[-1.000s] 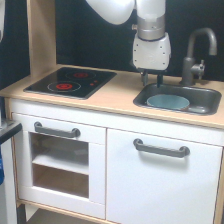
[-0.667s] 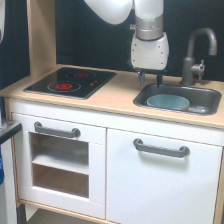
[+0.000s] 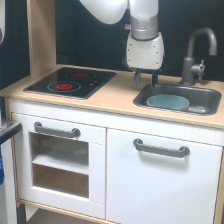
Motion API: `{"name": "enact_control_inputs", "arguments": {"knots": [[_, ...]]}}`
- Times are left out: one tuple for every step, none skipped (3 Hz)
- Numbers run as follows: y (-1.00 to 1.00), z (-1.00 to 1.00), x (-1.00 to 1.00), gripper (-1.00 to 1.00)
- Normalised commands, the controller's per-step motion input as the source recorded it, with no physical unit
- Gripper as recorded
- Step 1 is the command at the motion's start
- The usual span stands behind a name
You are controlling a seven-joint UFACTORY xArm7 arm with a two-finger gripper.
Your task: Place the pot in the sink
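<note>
No legible text, label, brand, number or sign appears anywhere in the exterior view. The hob (image 3: 71, 82), at the frame's centre left, bears only red ring markings, with no characters. The white cabinet fronts, the arm housing at upper centre and the tap at upper right carry no readable marking at this resolution.

Pot (image 3: 168, 102) in sink (image 3: 200, 94), hob (image 3: 70, 82) to exterior view's left.
</note>
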Motion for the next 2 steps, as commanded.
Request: {"name": "enact_control_inputs", "arguments": {"knots": [[-0.07, 0.56, -0.31, 1.00], [-0.06, 0.54, -0.34, 1.00]]}}
